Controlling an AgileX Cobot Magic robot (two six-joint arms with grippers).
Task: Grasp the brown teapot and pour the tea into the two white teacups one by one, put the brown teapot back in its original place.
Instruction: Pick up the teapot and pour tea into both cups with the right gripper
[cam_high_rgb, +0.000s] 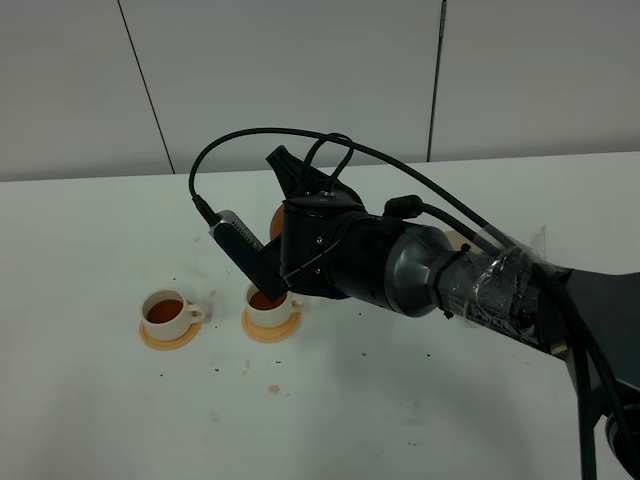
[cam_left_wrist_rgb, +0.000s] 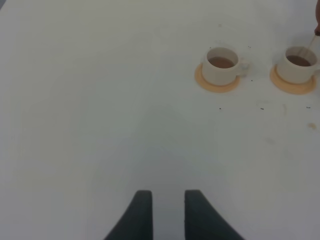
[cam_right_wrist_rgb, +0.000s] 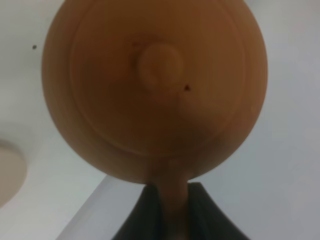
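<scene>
Right claw (cam_right_wrist_rgb: 172, 197): clenched on the loop handle of the brown teapot (cam_right_wrist_rgb: 155, 90), which is pinched between the two dark jaws.
Brown teapot: held up off the white table (cam_high_rgb: 420, 400) straight ahead of the right claw, with its domed lid turned toward the wrist camera.
Near teacup (cam_high_rgb: 270, 313): seen just below and in front of the right claw, set on an orange coaster (cam_high_rgb: 272, 328), with dark tea showing inside.
Far teacup (cam_high_rgb: 165, 318): found further out past the right claw, apart from the first cup, on its own coaster. It is filled with reddish-brown tea (cam_left_wrist_rgb: 221, 62).
Pale beige disc (cam_right_wrist_rgb: 7, 172): left bare on the table, off to one side of the held pot and clear of the claw.
Left claw (cam_left_wrist_rgb: 167, 200): released, with the jaws parted and nothing between them. It is held over bare table with both cups well ahead of it.
Writing: nothing on the arm housing can be read at this size.
</scene>
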